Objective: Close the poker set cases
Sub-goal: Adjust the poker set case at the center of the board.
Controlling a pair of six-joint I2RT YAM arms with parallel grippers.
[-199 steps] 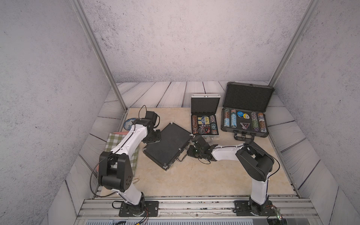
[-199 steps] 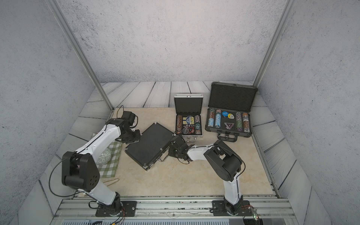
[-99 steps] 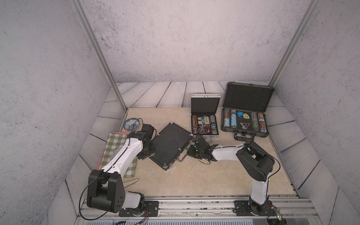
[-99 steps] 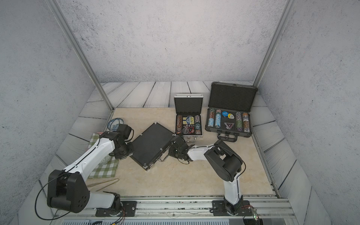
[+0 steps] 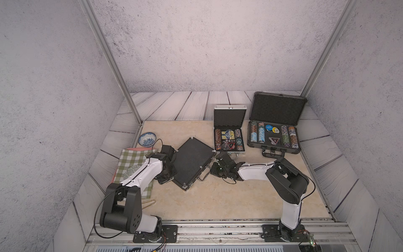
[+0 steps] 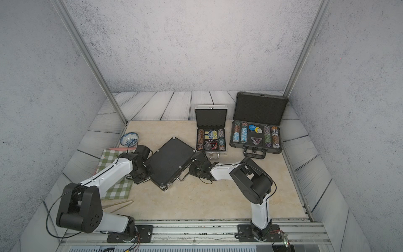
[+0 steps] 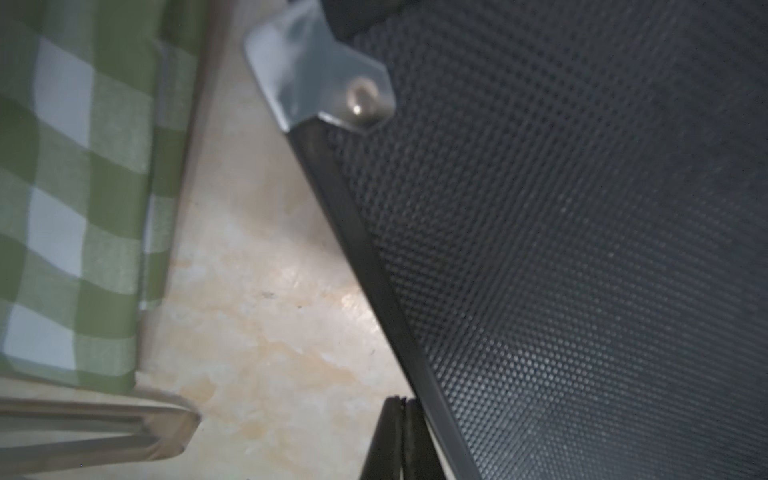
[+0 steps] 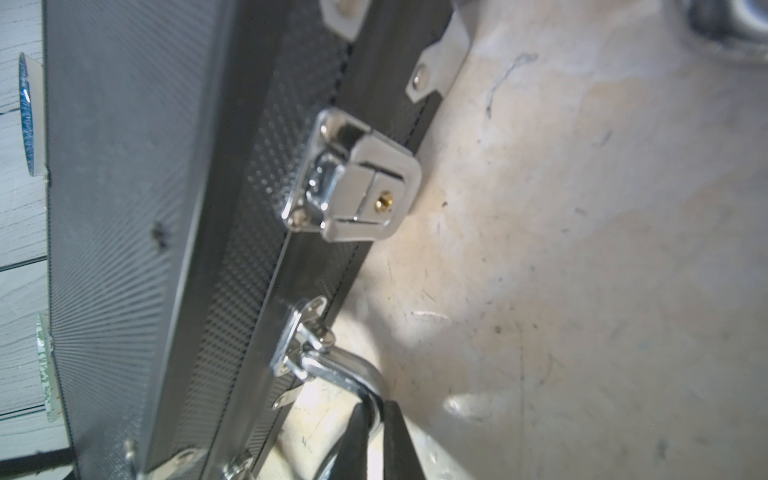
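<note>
- The flat black poker case with dimpled skin and silver corner plates (image 5: pixel 193 162) lies skewed on the beige stone-look table (image 5: pixel 218 200), just left of centre in both top views, with its lid down.
- The small silver aluminium case (image 5: pixel 230 116) and the larger ribbed dark-grey case with black corners (image 5: pixel 275 111) sit side by side at the upper right of the table. Both lids stand upright and the chips are showing.
- The right gripper (image 8: pixel 376 419) appears low in the right wrist view. Its fingers (image 8: pixel 401 444) are pinched on the black case's chrome handle (image 8: pixel 345 370).
- The left gripper (image 7: pixel 402 405) appears at the bottom of the left wrist view, its fingers pressed together on nothing. They sit just beside the case's black rim, on the side opposite the handle; whether they touch it I cannot tell.
- Above the handle in the right wrist view, a chrome latch (image 8: pixel 370 187) juts from the case front. Whether it is caught is unclear.
- A green-and-white checked cloth (image 5: pixel 130 165) lies under the left arm at the left of the frame and plays no part.
- One case of three looks closed. The step in hand seems to be steadying or squaring the black case between the two arms.
- The next move calls for releasing the handle and lifting clear, then reaching behind the silver lid's top edge and tipping it forward over the chips.
- That light case may slide, so its front probably wants bracing.
</note>
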